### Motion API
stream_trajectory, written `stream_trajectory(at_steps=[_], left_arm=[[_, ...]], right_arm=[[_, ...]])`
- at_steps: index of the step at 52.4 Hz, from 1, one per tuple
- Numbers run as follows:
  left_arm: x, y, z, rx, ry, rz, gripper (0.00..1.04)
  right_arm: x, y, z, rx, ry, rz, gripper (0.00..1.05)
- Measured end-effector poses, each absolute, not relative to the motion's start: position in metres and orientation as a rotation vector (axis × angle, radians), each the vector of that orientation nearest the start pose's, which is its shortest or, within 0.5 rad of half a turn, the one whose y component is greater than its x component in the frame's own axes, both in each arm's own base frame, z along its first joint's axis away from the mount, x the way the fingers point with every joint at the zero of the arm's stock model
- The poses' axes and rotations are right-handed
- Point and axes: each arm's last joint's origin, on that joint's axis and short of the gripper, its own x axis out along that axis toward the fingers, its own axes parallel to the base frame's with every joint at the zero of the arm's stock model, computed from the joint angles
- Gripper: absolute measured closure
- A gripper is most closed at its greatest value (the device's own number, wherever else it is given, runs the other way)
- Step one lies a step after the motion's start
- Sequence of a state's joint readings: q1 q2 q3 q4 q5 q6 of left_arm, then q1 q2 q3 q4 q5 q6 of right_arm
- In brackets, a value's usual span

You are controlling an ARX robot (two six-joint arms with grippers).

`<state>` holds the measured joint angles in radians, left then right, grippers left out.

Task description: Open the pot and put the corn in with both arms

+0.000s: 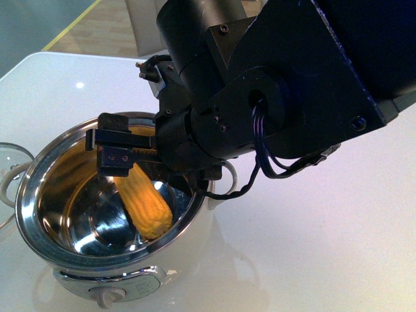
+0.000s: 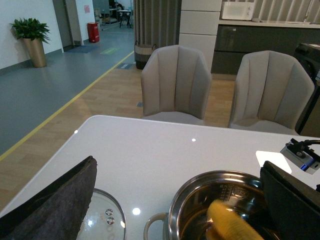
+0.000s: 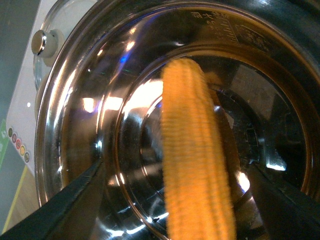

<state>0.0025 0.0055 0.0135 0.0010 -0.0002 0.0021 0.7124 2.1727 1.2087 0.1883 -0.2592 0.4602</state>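
One corn cob (image 1: 144,200) lies inside the open pot (image 1: 39,214), tilted, its lower end toward the pot's floor and its upper end up by the right gripper (image 1: 110,151). In the front view that gripper's black jaws sit right at the cob's upper end above the pot's rim, yet this view does not settle whether they pinch it. The right wrist view does: there the cob (image 3: 195,155) runs down the middle of the picture with clear gaps on both sides between it and the two dark fingers (image 3: 65,205), so the jaws stand spread and are not gripping the corn.

Only the left wrist view shows the left gripper (image 2: 180,200); its two wide dark pads (image 2: 55,205) stand far apart with nothing between them, so it is released. Beyond them that view shows the pot (image 2: 200,185), the yellow cob (image 2: 230,220) in it, and the glass lid (image 2: 102,217) lying flat on the white table (image 2: 150,145) just beside the pot. The lid's metal knob (image 3: 41,42) appears in the right wrist view, beyond the pot's rim (image 3: 50,125).

Farther off, the left wrist view alone shows two pale chairs (image 2: 176,82) at the table's far edge, one potted plant (image 2: 31,42) and one red bin (image 2: 93,31).
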Motion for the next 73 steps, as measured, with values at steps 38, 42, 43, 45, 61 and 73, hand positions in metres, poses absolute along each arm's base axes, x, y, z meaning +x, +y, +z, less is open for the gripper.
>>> stream_trajectory(at_steps=[38, 42, 43, 45, 61, 73], left_arm=[[0.097, 0.000, 0.168, 0.002, -0.009, 0.003, 0.07], [0.097, 0.000, 0.168, 0.002, -0.009, 0.003, 0.07], [0.097, 0.000, 0.168, 0.002, -0.009, 0.003, 0.07], [0.097, 0.000, 0.168, 0.002, -0.009, 0.003, 0.07], [0.097, 0.000, 0.168, 0.002, -0.009, 0.003, 0.07], [0.097, 0.000, 0.168, 0.002, -0.010, 0.003, 0.07]], right_arm=[[0.304, 0.139, 0.157, 0.330, 0.685, 0.375, 0.09], [0.287, 0.114, 0.164, 0.278, 0.638, 0.275, 0.09], [0.282, 0.109, 0.165, 0.268, 0.626, 0.247, 0.09], [0.274, 0.102, 0.167, 0.250, 0.613, 0.207, 0.09], [0.196, 0.070, 0.170, 0.243, 0.523, 0.037, 0.09], [0.184, 0.057, 0.147, 0.092, 0.191, 0.008, 0.32]])
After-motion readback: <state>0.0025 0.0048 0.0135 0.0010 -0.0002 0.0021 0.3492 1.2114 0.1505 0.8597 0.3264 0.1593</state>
